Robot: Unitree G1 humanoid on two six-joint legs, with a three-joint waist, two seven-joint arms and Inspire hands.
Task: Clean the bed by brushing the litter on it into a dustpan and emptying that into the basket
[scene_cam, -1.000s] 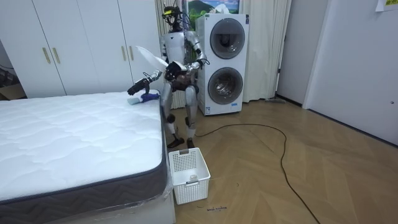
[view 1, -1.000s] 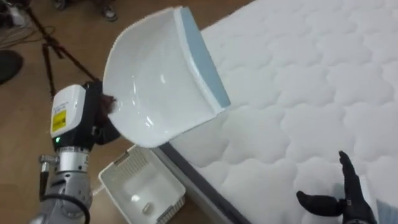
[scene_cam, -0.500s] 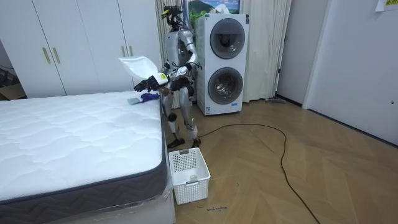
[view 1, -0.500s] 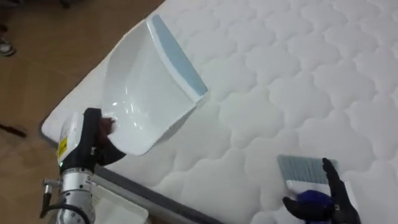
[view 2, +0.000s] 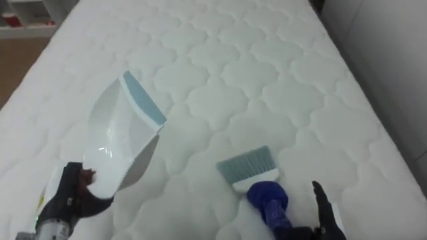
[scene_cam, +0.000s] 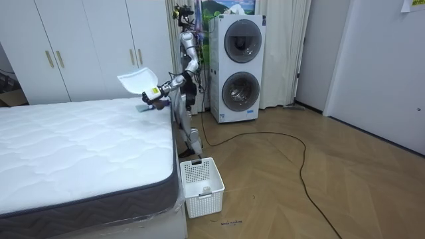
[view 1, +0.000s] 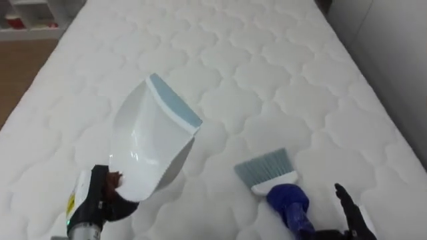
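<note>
I am working at the bed's end nearest the washing machines (scene_cam: 238,63), with both tools out over the mattress (view 1: 280,73). My left hand (view 1: 101,201) is clenched on the handle of the white dustpan (view 1: 150,150), which hangs tilted above the quilting, its blue lip uppermost and clear of the cloth. My right hand (view 1: 348,212) is open by the end of the brush (view 1: 275,181), one finger standing straight, though the bottom edge cuts off most of that hand. The bristles rest on the mattress near its right edge. I judge the step to be setting up a sweep. I want to lower the pan until the lip lies flat and faces the bristles, then draw the brush toward it in short, light strokes so nothing skips over the quilted dips. I cannot make out any dirt from here. Against a second ago, the robot has turned from the white basket (scene_cam: 201,186) on the floor to face the bed, so the head camera has swung with it. The dustpan has come down and in over the mattress.
</note>
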